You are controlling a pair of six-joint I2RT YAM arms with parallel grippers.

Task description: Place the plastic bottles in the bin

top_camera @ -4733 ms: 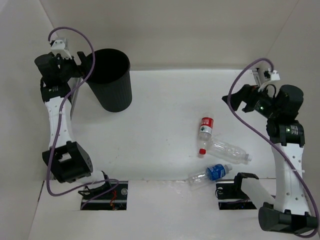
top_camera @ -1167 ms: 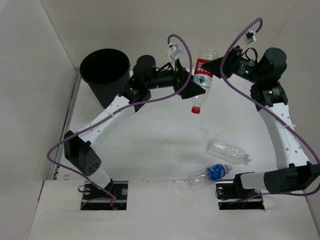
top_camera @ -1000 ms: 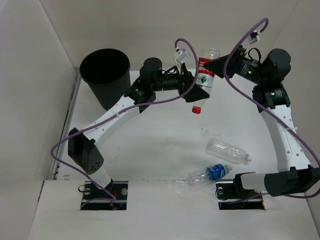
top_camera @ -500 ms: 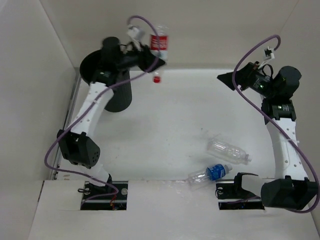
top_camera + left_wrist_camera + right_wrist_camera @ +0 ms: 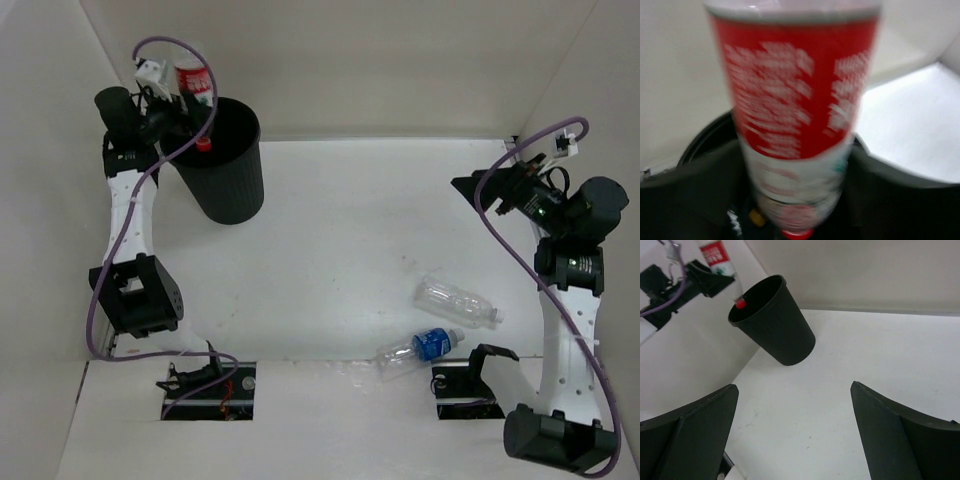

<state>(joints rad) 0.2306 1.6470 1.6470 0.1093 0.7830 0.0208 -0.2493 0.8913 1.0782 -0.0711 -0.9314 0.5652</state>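
Observation:
The red-labelled bottle [image 5: 193,82] hangs cap down over the mouth of the black bin [image 5: 228,195], its red cap [image 5: 203,143] just above the rim. It sits between the fingers of my left gripper [image 5: 178,112]. In the left wrist view the bottle [image 5: 795,100] is blurred and fills the frame, so I cannot tell whether the fingers still press on it. A small orange thing [image 5: 756,217] shows deep inside the bin [image 5: 900,172]. The plain clear bottle [image 5: 458,303] and the blue-labelled bottle [image 5: 420,347] lie on the table at the front right. My right gripper [image 5: 475,190] [image 5: 794,390] is open, empty and raised.
White walls close in the table at the back and on both sides, and the bin [image 5: 782,337] stands in the far left corner. Purple cables loop over both arms. The arm bases [image 5: 200,385] sit at the near edge.
The left arm took the red-labelled bottle from the right gripper at mid-table and swung it left to above the bin. The right gripper opened and drew back to the right.

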